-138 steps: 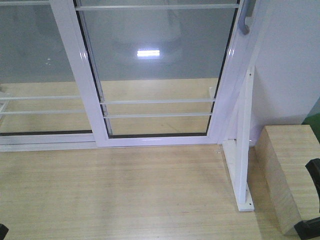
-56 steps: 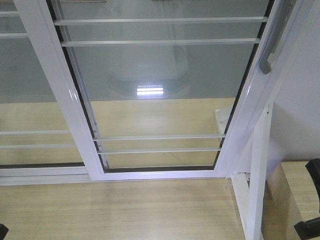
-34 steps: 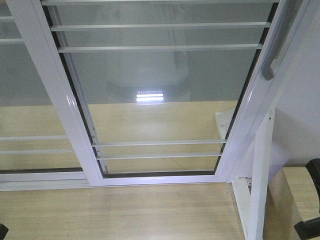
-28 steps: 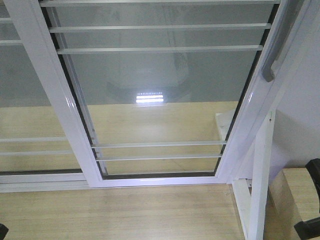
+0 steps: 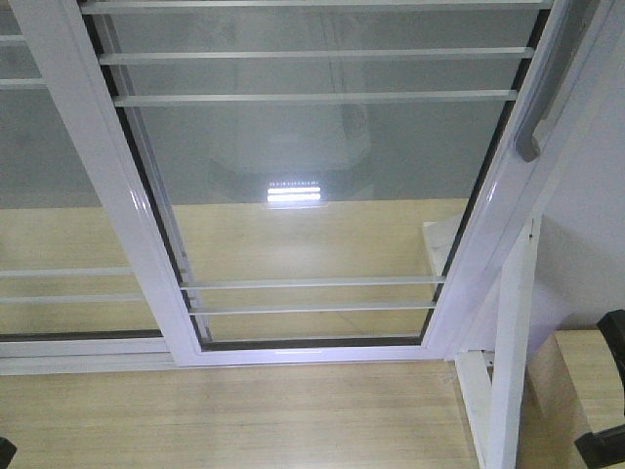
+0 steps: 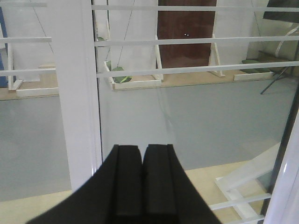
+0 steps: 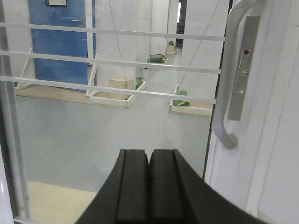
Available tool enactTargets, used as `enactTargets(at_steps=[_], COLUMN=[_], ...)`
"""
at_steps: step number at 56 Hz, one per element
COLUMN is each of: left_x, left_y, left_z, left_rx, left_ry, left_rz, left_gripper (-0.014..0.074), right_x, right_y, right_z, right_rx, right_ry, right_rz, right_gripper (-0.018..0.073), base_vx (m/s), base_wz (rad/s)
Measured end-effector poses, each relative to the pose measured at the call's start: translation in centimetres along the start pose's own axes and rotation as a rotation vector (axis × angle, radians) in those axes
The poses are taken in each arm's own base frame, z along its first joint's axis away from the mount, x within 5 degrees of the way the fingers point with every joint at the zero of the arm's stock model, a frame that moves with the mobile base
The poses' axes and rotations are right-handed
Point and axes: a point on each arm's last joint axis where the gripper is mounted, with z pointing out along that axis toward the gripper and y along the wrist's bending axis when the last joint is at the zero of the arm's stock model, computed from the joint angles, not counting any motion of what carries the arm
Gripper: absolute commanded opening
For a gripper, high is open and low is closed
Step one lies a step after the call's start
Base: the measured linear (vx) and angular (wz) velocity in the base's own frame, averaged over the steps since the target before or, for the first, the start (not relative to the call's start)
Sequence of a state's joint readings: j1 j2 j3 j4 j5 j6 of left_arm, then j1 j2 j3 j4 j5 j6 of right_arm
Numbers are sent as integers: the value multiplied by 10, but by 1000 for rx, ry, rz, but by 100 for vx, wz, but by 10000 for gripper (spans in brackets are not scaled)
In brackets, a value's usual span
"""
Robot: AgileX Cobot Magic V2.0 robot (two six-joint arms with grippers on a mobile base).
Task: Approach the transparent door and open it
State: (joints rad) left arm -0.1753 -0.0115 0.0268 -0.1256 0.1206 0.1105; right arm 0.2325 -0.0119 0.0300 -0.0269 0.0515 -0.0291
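The transparent door [image 5: 312,195] is a clear glass panel in a glossy white frame with thin white bars, filling the front view. Its curved grey handle [image 5: 543,93] runs down the right rail and shows close in the right wrist view [image 7: 227,79]. My right gripper [image 7: 149,153] is shut and empty, pointing at the glass just left of the handle. My left gripper [image 6: 142,148] is shut and empty, facing the door's left rail [image 6: 77,93]. The door is closed.
A second white-framed glass panel [image 5: 49,195] without a handle stands at left. A bare white post with brace [image 5: 508,352] stands at right, next to a wooden box [image 5: 586,376]. Pale wood floor [image 5: 244,420] lies before the door.
The door has grown larger and shifted down in the front view as the base rolled closer; the last half second shows almost no further movement. Both grippers stay shut.
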Motion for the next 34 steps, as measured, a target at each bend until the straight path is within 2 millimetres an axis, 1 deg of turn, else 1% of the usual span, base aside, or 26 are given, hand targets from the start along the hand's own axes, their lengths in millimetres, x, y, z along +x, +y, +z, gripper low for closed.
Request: enactTargets(at_steps=[34], left_x=[0], left_y=[0], left_z=[0], left_rx=[0], left_ry=[0], left_rz=[0], left_gripper=[-6], right_x=[0], right_y=[0], right_z=[0], right_rx=[0], right_ry=[0], right_rz=[0], right_gripper=[-6], base_vx=[0], base_wz=[0])
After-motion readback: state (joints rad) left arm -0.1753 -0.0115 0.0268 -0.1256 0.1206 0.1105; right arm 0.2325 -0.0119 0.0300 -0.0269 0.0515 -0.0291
